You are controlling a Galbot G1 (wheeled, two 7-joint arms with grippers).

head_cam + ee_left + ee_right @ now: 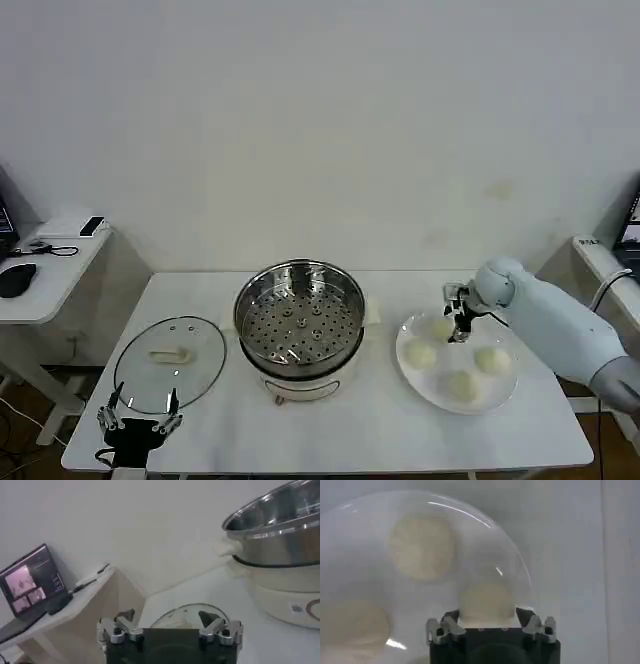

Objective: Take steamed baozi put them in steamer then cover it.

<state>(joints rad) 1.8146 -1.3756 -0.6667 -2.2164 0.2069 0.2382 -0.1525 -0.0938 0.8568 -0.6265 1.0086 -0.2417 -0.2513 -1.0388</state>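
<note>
Left edge: my left pincer (138,420) hangs at the front-left corner of the white tabletop (350,435), its fingers spread wide with nothing between them.

Just behind it: the cover (170,363) — clear glass, metal rim, cream-white handle up — lies flat on the tabletop, to the left of the steamer and apart from it.

Centre: the steamer (299,330), a shiny steel pot on a cream-white base, stands open, its perforated tray bare.

Right of centre: a white plate (425,385) carries the four steamed baozi (462,384), all well apart from the steamer.

Over the plate's far side: my right pincer (489,616) is lowered onto the rearmost bun (486,601). The fingers sit one on each side of that bun — whether they grip it or merely flank it I cannot tell.
</note>
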